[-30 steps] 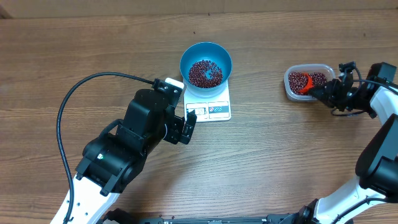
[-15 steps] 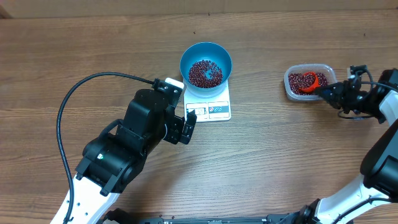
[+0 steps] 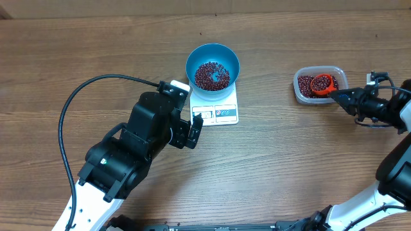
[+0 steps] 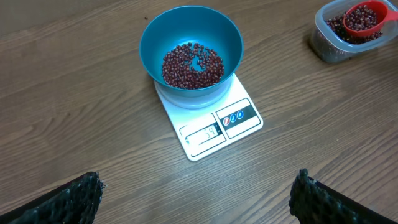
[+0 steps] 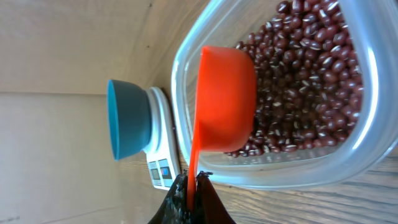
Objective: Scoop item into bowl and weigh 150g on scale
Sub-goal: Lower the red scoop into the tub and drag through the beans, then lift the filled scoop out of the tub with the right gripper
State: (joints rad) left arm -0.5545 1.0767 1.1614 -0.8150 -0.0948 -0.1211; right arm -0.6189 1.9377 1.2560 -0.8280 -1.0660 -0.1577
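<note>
Pinching handle of red-orange plastic scoop (image 5: 227, 93), R gripper (image 3: 340, 95) held it, full of dark beans (image 4: 359, 18), over clear rectangular tub (image 3: 297, 86); round blue plastic bowl (image 3: 190, 64) on flat white scale (image 3: 221, 114) lay at 9 o'clock, nearer spread-open L gripper (image 4: 196, 202).

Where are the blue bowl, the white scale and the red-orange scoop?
blue bowl (image 4: 230, 43), left wrist view, bare inner wall.
white scale (image 4: 202, 132), left wrist view, its display.
red-orange scoop (image 5: 227, 99), right wrist view, outside of its cup.
</note>
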